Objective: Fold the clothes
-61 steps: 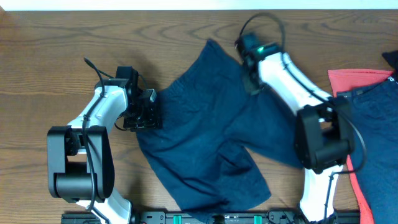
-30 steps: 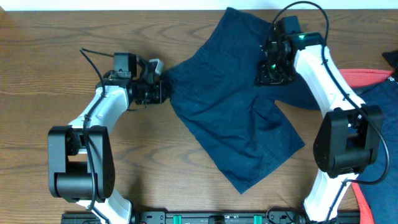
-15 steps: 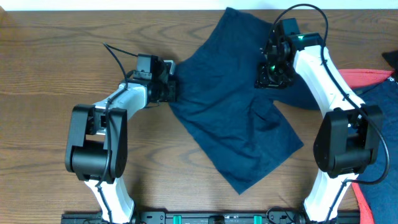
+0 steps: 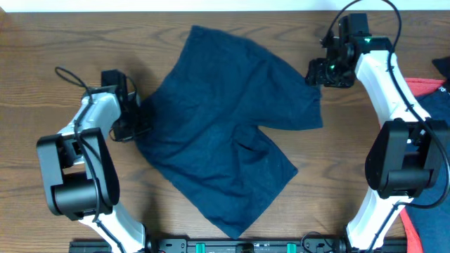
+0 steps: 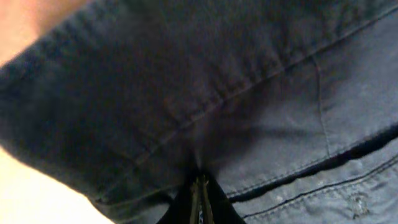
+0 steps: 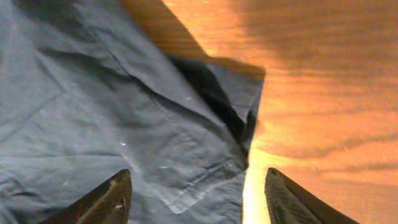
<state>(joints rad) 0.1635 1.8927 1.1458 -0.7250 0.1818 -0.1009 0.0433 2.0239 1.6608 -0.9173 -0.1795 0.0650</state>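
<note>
Shorts [image 4: 225,119], soft and limp, lie spread mid-counter [image 4: 56,35]. Left pincer [image 4: 132,124] clamps their seamed left edge; right pincer [image 4: 320,72] gapes wide above the far right corner. Hems likely grip best.

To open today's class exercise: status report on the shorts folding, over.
Left gripper shut on shorts edge. Right gripper open over a corner. Shorts spread, not yet folded. Red cloth apart, right side.

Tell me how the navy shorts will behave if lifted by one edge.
The shorts will likely droop, not hold shape: they lie flat with soft creases and one corner folded over. Probably light, thin cloth: the left gripper holds a hemmed edge pinched in its shut jaws. Pushed on the table, they would probably bunch.
</note>
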